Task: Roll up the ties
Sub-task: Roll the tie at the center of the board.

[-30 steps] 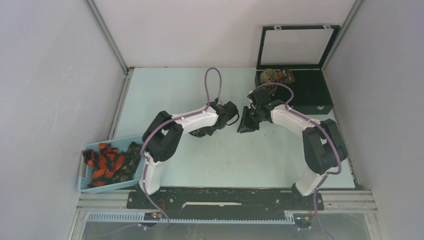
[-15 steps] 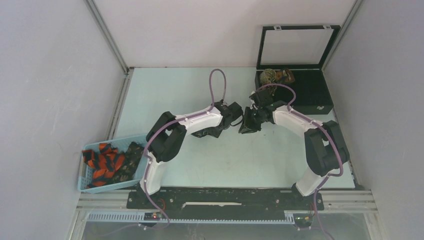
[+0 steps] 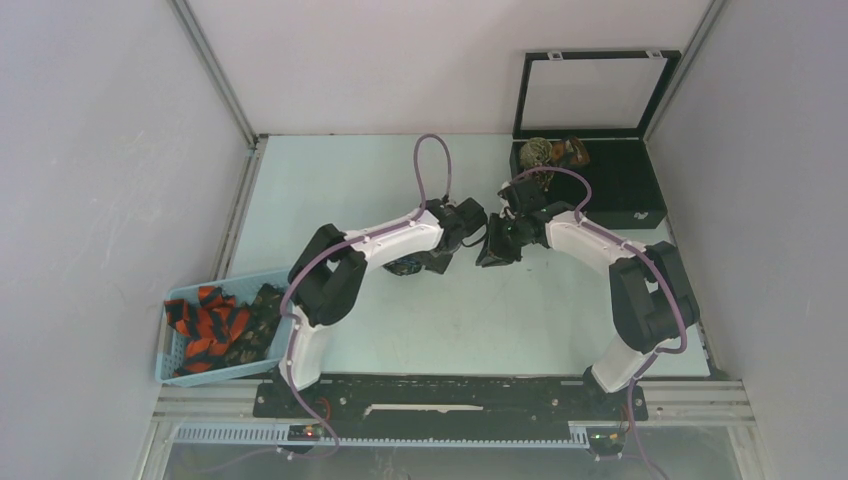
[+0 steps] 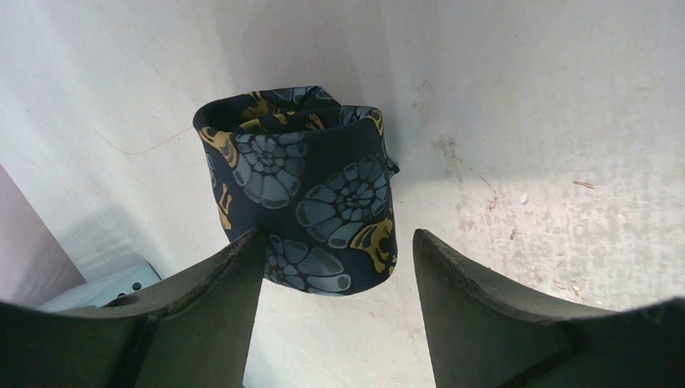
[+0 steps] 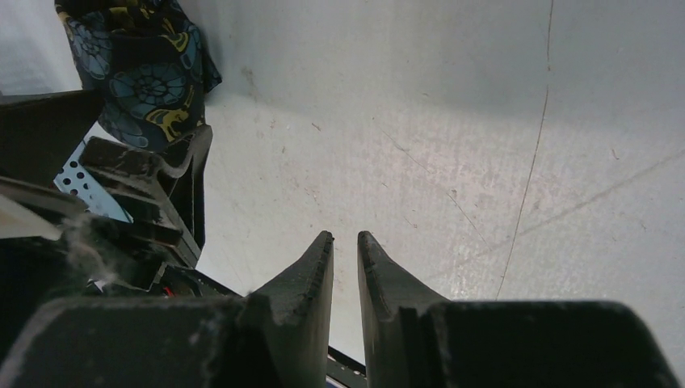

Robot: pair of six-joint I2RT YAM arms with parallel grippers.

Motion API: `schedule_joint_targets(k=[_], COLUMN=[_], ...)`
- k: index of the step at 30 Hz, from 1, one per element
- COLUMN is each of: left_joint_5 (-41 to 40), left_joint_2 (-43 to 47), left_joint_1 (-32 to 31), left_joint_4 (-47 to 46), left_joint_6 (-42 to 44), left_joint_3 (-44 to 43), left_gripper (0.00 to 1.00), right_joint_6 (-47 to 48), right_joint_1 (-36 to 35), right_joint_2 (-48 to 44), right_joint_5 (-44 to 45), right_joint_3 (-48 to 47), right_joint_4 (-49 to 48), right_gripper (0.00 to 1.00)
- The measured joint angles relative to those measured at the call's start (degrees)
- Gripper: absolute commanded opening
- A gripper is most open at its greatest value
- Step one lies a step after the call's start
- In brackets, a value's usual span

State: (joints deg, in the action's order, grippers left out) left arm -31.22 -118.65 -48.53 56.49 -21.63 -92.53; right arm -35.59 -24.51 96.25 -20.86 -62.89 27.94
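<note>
A navy tie (image 4: 303, 190) with blue flowers and yellow marks lies rolled into a coil on the table. My left gripper (image 4: 338, 242) is open around its near end, and the left finger (image 4: 234, 283) touches the coil. In the top view the coil (image 3: 403, 267) shows dark under my left forearm, beside the left gripper (image 3: 428, 262). My right gripper (image 5: 345, 238) is shut with a hairline gap and holds nothing. It hovers over bare table just right of the coil (image 5: 141, 73), and in the top view it (image 3: 488, 258) sits close to the left wrist.
A blue basket (image 3: 170, 360) at the near left holds orange-red and black ties (image 3: 215, 325). A black box (image 3: 620, 190) with its lid open stands at the back right, with two rolled ties (image 3: 540, 150) in its left corner. Grey walls enclose the table.
My left wrist has shifted a little to the right, closer to the right gripper. The right arm has barely moved. The coil stays on the table.
</note>
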Motion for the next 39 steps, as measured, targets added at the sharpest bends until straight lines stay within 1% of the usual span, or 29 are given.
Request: schedule_joint_targets(k=[11,15,17,20,23,27,29,33,37,39], left_joint_5=[2.32,3.39,3.96,4.9,6.47,9.64,11.21,14.62,17.99,19.19], left_joint_2=[3.85,7.96,11.78,20.09,30.69,40.79,43.21,44.81,44.61,43.93], left_joint_1=[0.39,0.85,1.14,1.73,2.62,3.8,4.26,5.38,7.04,7.65], left_joint_4=[-0.15,-0.31,-1.33,-3.08,-6.71,-11.39,-13.86,-19.91,-26.62,-29.99], left_joint_6=[-1.79,-2.73,-3.41,-5.2,-7.96,-12.63,-14.95,-19.02,-22.03,-22.97], left_joint_3=[-0.81,-0.7,0.76,6.32,16.63,29.66,34.8,43.12,48.61,49.86], left_gripper=[0.7,0.64,0.57,0.46,0.41,0.31,0.26,0.17,0.12,0.11], right_joint_6=[-0.42,-0.39,-0.35,-0.2,0.22,0.48,0.48,0.55,1.4,1.77], right_joint_1=[0.02,0.0,-0.02,-0.17,-0.57,-1.64,-2.29,-3.45,-4.83,-5.53], right_joint_2=[0.26,2.47,5.49,9.05,16.0,24.44,28.26,34.93,41.7,43.69], right_joint_5=[-1.36,-2.36,-3.58,-5.35,-7.54,-9.73,-10.86,-12.09,-12.63,-12.87], right_joint_3=[-0.66,-4.72,-9.44,-14.14,-23.04,-33.05,-37.22,-45.48,-54.9,-57.35], right_joint_4=[-1.44,-1.33,-1.36,-1.2,-0.5,0.7,1.29,3.82,6.73,7.76], right_gripper=[0.22,0.22,0.22,0.22,0.22,0.21,0.21,0.2,0.19,0.18])
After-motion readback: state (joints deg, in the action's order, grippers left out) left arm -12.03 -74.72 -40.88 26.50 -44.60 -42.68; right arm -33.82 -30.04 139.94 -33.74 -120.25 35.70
